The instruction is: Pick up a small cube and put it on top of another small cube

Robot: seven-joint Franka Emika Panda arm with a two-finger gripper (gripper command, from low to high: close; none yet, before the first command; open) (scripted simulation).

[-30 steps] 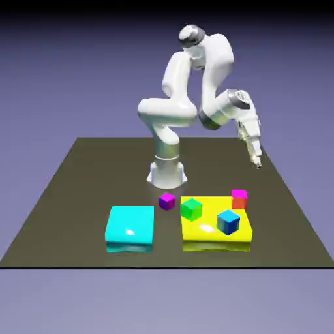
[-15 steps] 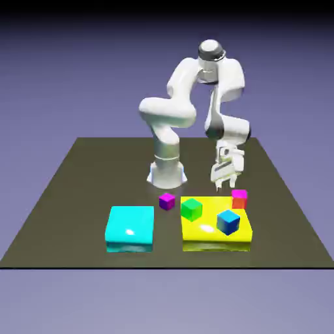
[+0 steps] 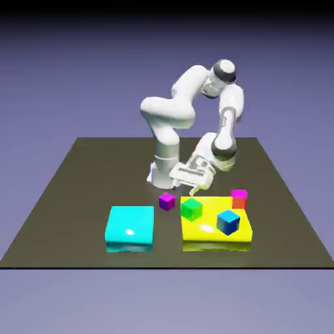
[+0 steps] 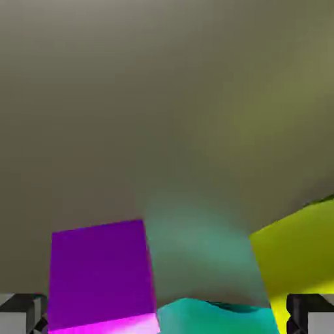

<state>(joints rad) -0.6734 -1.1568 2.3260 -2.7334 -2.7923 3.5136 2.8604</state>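
On the dark table [image 3: 78, 189], between the robot's base and the two flat blocks, sat the small cube [image 3: 167, 201], purple-magenta, alone and touching nothing. It lay just off the near corner of the yellow block [image 3: 209, 236] and a little behind the cyan block [image 3: 130, 228]. Gripper [image 3: 194, 187] hung just above and toward the exterior view's right of the cube, jaws spread wide with nothing between them, not touching it. In the hand view the cube [image 4: 101, 277] showed large at the lower left, close beside the left fingertip [image 4: 23, 312]; the right fingertip [image 4: 312, 313] sat well apart at the other corner, so the cube was off-centre in the gap, not squarely between the fingers. Cyan block's edge [image 4: 215, 316] showed at the bottom middle and the yellow block [image 4: 297, 261] at the right.

On the yellow block stood a green cube [image 3: 192, 209] and a blue cube [image 3: 228, 222], apart from each other. On that block's far right corner stood a cube with pink top and red-orange side [image 3: 239, 198]. White arm [image 3: 196, 104] folded down from the base.
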